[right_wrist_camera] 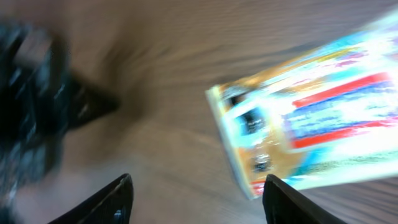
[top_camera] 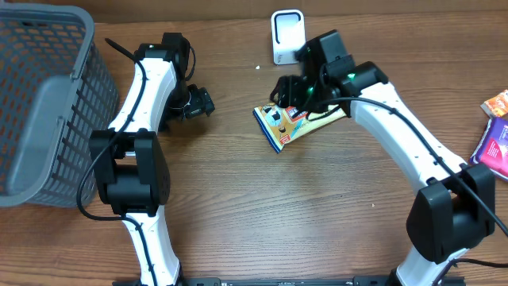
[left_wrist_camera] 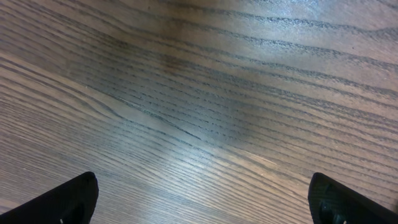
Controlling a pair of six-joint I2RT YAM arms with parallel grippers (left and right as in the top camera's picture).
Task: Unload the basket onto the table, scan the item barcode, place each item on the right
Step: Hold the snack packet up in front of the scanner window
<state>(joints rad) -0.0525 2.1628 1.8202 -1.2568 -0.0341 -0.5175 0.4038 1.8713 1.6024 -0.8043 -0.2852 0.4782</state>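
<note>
Brown wood-grain table (top_camera: 262, 214), dark streaked grain, soft overhead glare.

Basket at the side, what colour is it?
The basket is grey, with a grid of holes; the overhead view shows it best.

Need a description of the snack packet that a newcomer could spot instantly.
On the wooden table, look mid-table, just in front of the white device at the far edge. The yellow-orange packet with a blue edge lies there alone; the other packets sit at the right edge.
</note>
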